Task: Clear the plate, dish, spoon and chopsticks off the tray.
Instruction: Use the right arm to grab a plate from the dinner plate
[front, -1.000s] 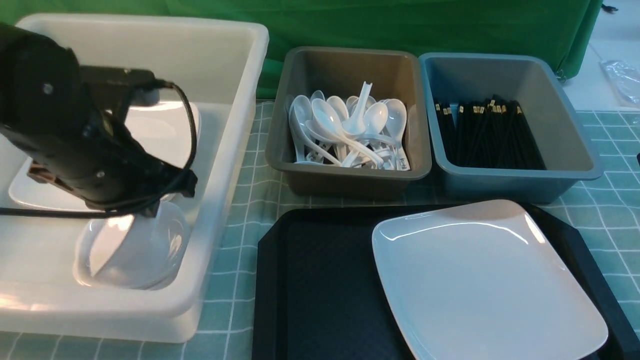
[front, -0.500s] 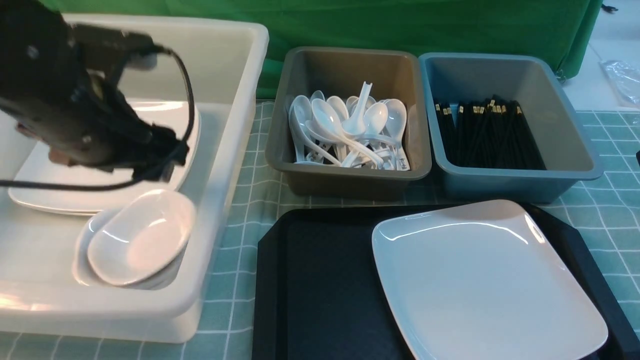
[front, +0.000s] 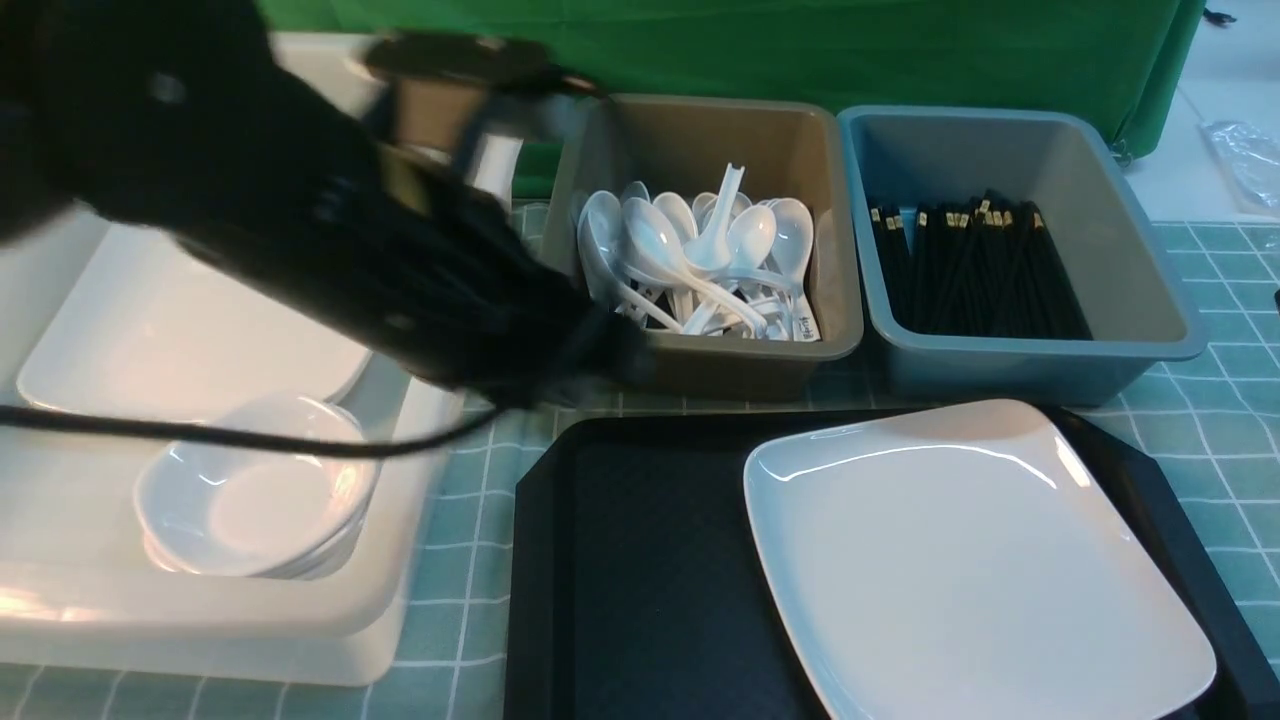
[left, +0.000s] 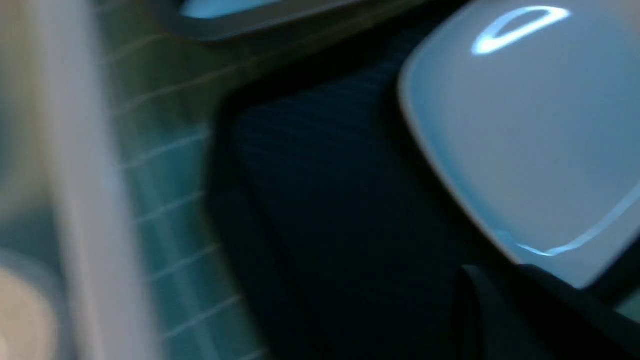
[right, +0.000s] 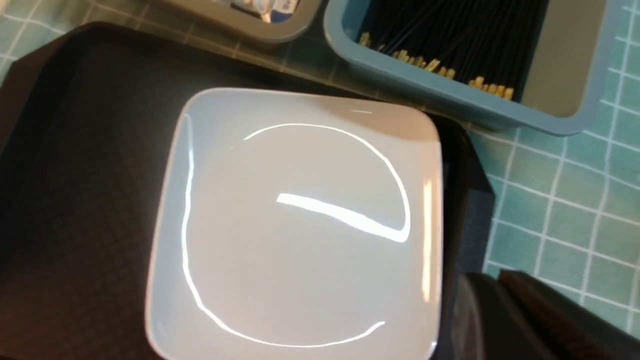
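Tray holds only the plate; rest looks cleared. Left gripper blurred, right gripper mostly cropped: opening unreadable on both.

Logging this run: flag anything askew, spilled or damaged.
Nothing spilled or broken. The plate sits slightly turned on the tray, crowding its right side. One spoon in the grey bin stands handle-up above the pile.

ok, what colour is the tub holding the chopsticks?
Blue-grey. The tub shows best in the front view.
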